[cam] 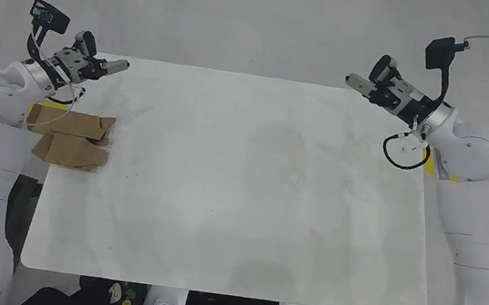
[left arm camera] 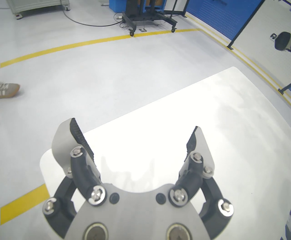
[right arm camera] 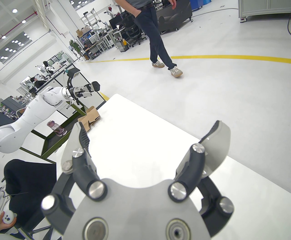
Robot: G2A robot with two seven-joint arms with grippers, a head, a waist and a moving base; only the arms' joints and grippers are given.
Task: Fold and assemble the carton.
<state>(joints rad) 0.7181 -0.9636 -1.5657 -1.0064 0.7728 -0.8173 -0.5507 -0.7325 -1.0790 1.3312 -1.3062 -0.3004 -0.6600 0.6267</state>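
A flattened brown carton (cam: 72, 138) lies at the left edge of the white table (cam: 240, 189), partly hanging over it; the right wrist view shows the carton (right arm camera: 89, 118) far across the table. My left gripper (cam: 112, 66) hovers above the table's far left corner, behind the carton, and in its own view the left gripper (left arm camera: 134, 131) is open and empty. My right gripper (cam: 356, 81) hangs at the far right corner, and the right gripper (right arm camera: 149, 130) is open with nothing between its fingers.
The tabletop is bare white from the carton to the right edge. A dark green side rack (right arm camera: 59, 138) with a pink bottle (right arm camera: 56, 128) stands beyond the table's left side. A black cable loop (cam: 403, 152) hangs off the right arm.
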